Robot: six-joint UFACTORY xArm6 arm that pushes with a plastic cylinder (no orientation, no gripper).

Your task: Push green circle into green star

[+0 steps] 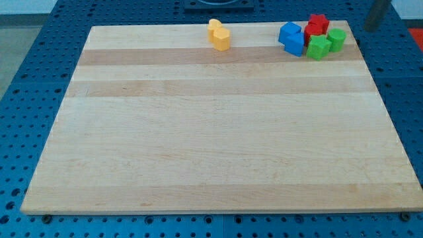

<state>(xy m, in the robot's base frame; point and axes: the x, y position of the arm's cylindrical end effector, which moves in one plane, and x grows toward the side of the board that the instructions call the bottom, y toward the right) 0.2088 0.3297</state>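
Near field: bare wooden surface [218, 132]; no blocks.
Far middle: two yellow blocks [219, 35], touching.
Far right cluster: blue blocks [291, 38], red blocks [316, 26], green star [318, 47], green circle [336, 39].
Targets: circle just right of star, apparently touching; small, bright green.
Tool: dark rod [377, 14] at the view's top-right corner, beyond the circle; tip visible, nothing held.
Step advice: short, gentle leftward nudge, sparing red.
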